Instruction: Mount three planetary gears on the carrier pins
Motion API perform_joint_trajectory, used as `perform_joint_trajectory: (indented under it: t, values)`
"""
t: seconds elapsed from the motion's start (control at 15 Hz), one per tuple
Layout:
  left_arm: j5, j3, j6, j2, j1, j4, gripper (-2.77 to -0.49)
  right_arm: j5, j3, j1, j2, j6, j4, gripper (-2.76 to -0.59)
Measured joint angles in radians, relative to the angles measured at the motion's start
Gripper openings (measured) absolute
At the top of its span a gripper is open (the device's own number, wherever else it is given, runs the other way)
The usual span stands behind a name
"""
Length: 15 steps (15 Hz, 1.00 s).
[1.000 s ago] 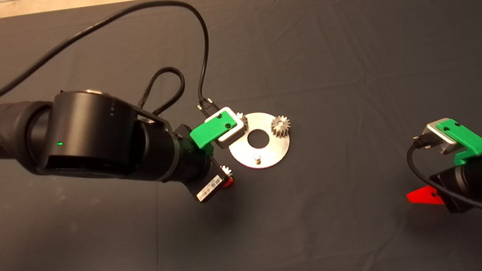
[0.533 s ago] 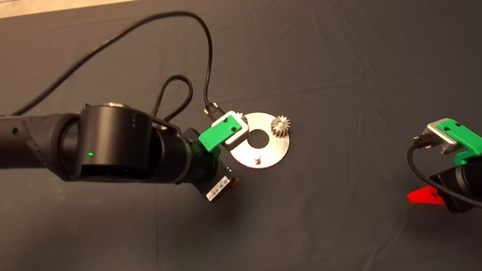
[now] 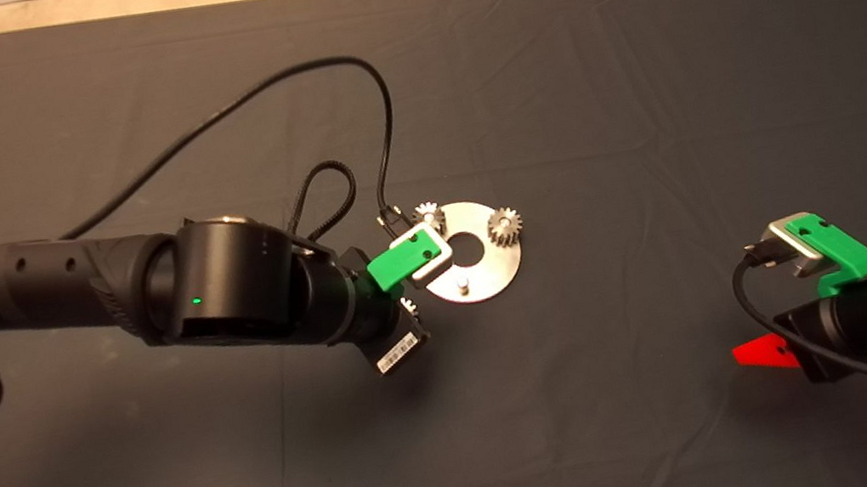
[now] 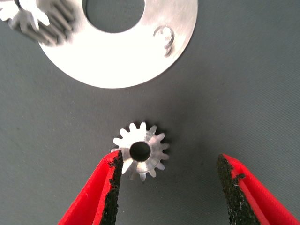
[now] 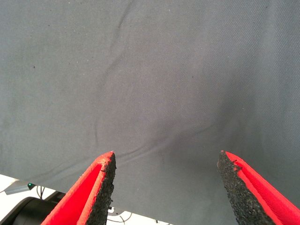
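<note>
Dark mat (image 3: 548, 89), and the left gripper (image 4: 166, 180) hangs fingers wide above the last small silvery toothed gear (image 4: 141, 151), lying loose beside the flat silver disc (image 4: 117, 61). Two gears pinned, one bare pin (image 3: 460, 283) left; right gripper (image 5: 164, 185) waits spread, far right.

Left tool (image 4: 166, 187) hangs over the dark mat (image 4: 243, 93), fingers spread wide. One loose planetary gear (image 4: 141, 151) lies flat on the mat beneath them, centre hole up, teeth well below both black pads. Silver disc (image 4: 117, 61) lies near, not touching the gear. One bare carrier pin (image 4: 164, 37) stands near its rim. A second gear (image 4: 40, 18) sits on the disc, cut by the frame edge.
</note>
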Motion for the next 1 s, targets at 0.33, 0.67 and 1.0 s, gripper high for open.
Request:
perform_joint_trajectory:
  t: [0.33,0.67,1.0]
  values:
    - [-0.004,-0.037,0.017,0.0,0.013,0.047,-1.93,-0.001,0.0,0.0,0.0,0.0,0.0,-1.75]
    - [-0.009,-0.062,0.031,0.0,0.03,0.052,-1.93,0.0,0.0,0.0,-0.001,0.0,0.0,-1.75]
    - [-0.009,-0.062,0.031,0.0,0.053,0.053,-1.93,0.0,0.0,0.0,0.0,0.0,0.0,-1.75]
